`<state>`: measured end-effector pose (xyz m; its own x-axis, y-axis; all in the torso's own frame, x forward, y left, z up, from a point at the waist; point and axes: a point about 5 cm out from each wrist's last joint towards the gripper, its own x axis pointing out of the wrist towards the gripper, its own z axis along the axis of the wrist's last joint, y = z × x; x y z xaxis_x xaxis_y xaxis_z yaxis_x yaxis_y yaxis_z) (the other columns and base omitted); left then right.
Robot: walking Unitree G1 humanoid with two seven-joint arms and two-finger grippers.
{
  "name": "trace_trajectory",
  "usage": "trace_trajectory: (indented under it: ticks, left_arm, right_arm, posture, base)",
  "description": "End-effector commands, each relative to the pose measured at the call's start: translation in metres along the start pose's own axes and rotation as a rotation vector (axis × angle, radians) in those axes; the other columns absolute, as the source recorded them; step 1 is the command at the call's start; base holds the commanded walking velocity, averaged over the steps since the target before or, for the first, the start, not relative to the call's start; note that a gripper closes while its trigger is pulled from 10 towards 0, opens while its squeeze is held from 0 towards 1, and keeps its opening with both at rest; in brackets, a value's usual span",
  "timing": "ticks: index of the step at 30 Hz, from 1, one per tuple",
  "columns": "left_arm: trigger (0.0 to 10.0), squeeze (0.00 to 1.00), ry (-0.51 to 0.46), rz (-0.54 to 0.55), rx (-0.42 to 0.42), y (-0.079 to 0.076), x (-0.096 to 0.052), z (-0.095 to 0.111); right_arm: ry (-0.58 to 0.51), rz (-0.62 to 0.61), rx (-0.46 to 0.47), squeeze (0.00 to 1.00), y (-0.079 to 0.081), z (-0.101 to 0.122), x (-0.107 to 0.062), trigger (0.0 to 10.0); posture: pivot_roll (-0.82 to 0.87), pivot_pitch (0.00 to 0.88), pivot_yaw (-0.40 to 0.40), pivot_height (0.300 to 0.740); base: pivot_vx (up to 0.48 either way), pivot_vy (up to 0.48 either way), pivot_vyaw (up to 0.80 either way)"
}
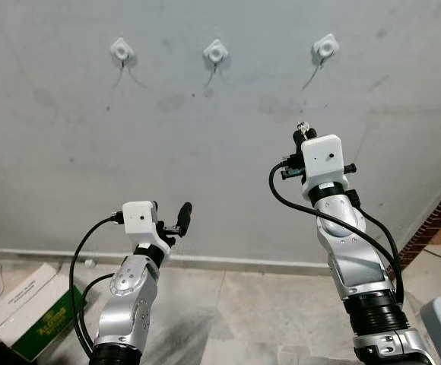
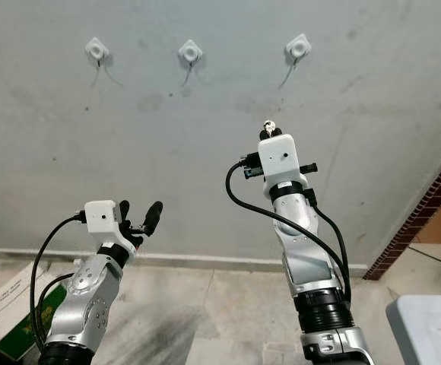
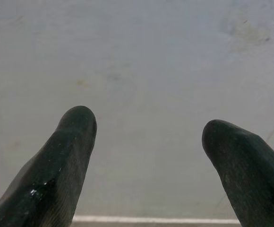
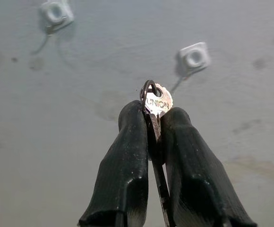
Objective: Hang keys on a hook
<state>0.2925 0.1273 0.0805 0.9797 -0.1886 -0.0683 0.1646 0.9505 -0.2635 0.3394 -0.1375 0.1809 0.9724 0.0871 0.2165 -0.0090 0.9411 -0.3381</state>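
White plastic hooks [image 1: 215, 52], three in a row, sat on the wall. The right gripper [image 4: 154, 124] pinched one key [image 4: 158, 101]; the left gripper [image 3: 149, 137] stood apart.

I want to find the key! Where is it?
The key is pinched in the right gripper, held up on the robot's right near the grey wall, just below the rightmost hook.

Three hooks [image 1: 215, 52] sit side by side on the wall [image 1: 205, 152], above the floor [image 1: 266, 304].
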Motion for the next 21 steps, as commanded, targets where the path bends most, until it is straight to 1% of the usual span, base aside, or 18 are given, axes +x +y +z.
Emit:
trace_trajectory:
  ticks: [1,6,16,21]
  left_arm:
    - [10.0,0.0,-0.01,-0.017,0.007,-0.0023,0.0012,0.0043]
    - [10.0,0.0,-0.005,-0.025,0.004,-0.0038,0.0007,0.0033]
    - [10.0,0.0,-0.003,-0.029,0.004,-0.005,0.0009,0.0029]
    - [10.0,0.0,-0.006,-0.024,0.005,-0.003,0.0015,0.0038]
  right_arm:
    - [-0.018,-0.007,-0.013,0.0,-0.0027,0.0056,0.0021,10.0]
    - [-0.017,-0.012,-0.02,0.0,-0.0051,0.0057,0.0026,10.0]
    - [-0.015,-0.008,-0.026,0.0,-0.0042,0.0052,0.0026,10.0]
    - [-0.015,-0.008,-0.031,0.0,-0.0045,0.0056,0.0039,10.0]
  posture:
    - [-0.09,0.0,0.075,0.74]
    - [-0.09,0.0,0.074,0.74]
    - [-0.09,0.0,0.067,0.74]
    - [-0.09,0.0,0.066,0.74]
  base:
    - [0.341,0.0,0.0]
    - [0.346,0.0,0.0]
    - [0.345,0.0,0.0]
    - [0.343,0.0,0.0]
